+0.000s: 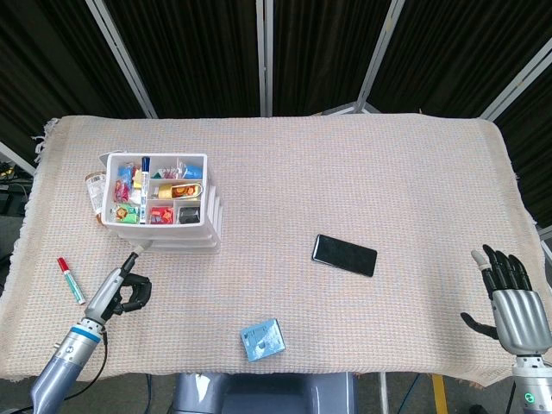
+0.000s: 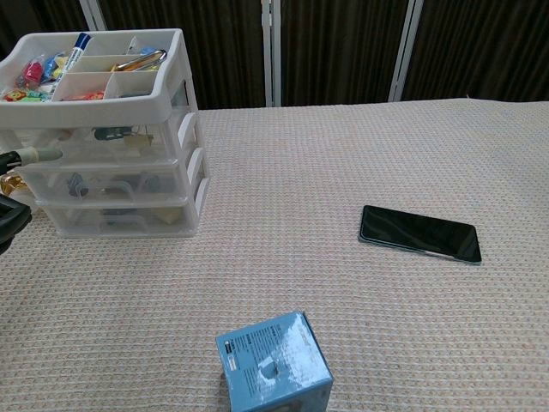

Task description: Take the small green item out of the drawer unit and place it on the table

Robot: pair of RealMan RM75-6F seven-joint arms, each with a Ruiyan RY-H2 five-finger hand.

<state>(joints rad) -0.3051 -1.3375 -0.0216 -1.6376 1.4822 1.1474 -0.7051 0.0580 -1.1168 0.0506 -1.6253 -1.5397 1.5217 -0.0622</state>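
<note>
drawer unit [image 2: 111, 137] far left; black phone [image 2: 419, 233] right; blue box [image 2: 274, 360] near edge.

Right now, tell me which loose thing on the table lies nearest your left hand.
The red and green marker, just left of the left hand; the blue box and black phone lie farther right.

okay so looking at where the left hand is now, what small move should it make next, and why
Probably ease the left hand forward onto a handle of the drawer unit. An extended fingertip is already near the unit's front, every drawer looks closed, and the hand holds nothing.
</note>
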